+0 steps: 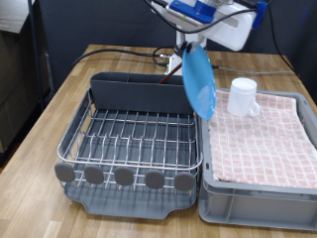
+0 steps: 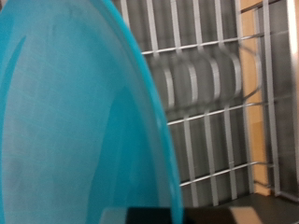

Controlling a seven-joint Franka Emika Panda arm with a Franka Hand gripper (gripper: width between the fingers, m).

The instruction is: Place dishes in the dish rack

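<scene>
My gripper hangs at the exterior view's top, shut on the upper edge of the round light-blue plate. The plate hangs on edge above the right side of the dish rack, close to the crate. In the wrist view the plate fills most of the picture, with the rack's silver wires behind it. The white handled mug stands on the pink checked cloth. The wooden spoon, most likely, is the brown handle sticking up out of the rack's utensil bin just left of the plate.
The rack's dark grey utensil bin runs along its far side and round grey knobs line its near edge. The cloth-lined grey crate stands against the rack on the exterior view's right. Both sit on a wooden table.
</scene>
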